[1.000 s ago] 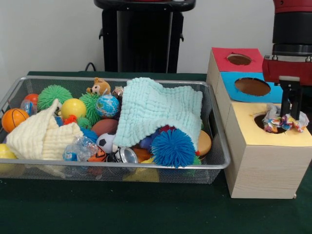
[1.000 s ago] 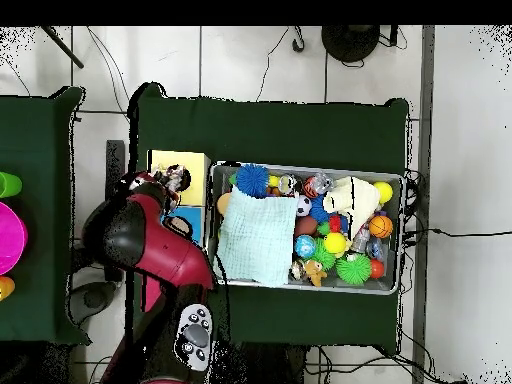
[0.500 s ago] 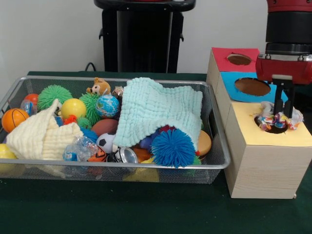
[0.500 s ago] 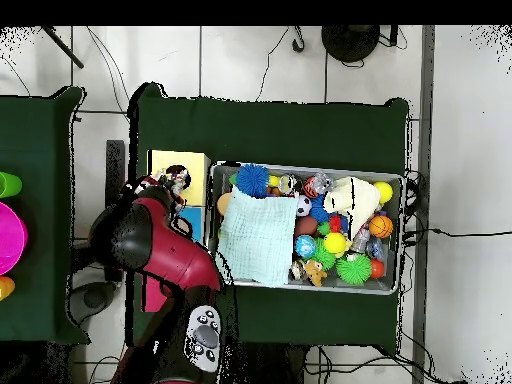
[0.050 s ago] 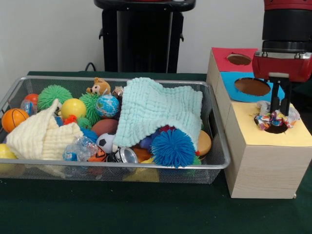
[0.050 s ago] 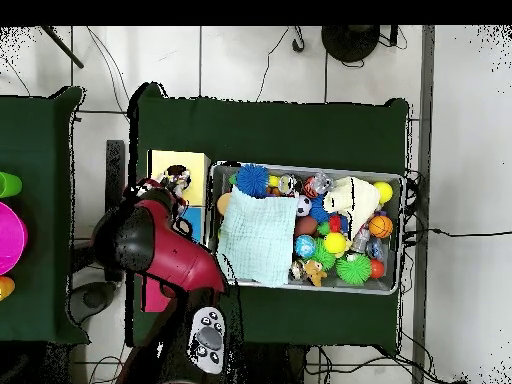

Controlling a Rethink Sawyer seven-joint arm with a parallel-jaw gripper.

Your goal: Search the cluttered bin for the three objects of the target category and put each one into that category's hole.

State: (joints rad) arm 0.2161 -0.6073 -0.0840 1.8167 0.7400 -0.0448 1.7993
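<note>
A crumpled multicoloured wrapper [image 5: 274,119] is blocking the yellow box's round hole [image 5: 273,127]; the blue-topped hole [image 5: 252,86] is lying clear.

- Arm [image 5: 287,22]: black forearm segment drops vertically from the top edge; red wrist housing [image 5: 282,66] below it.
- Gripper [image 5: 281,113]: points down at a slant; two dark fingers [image 5: 275,100] stand close together beneath the housing, with crinkled wrapping pinched between their tips.
- Overhead: red and black arm [image 6: 160,255] bends over from its base; gripper mostly hidden beneath it.
</note>
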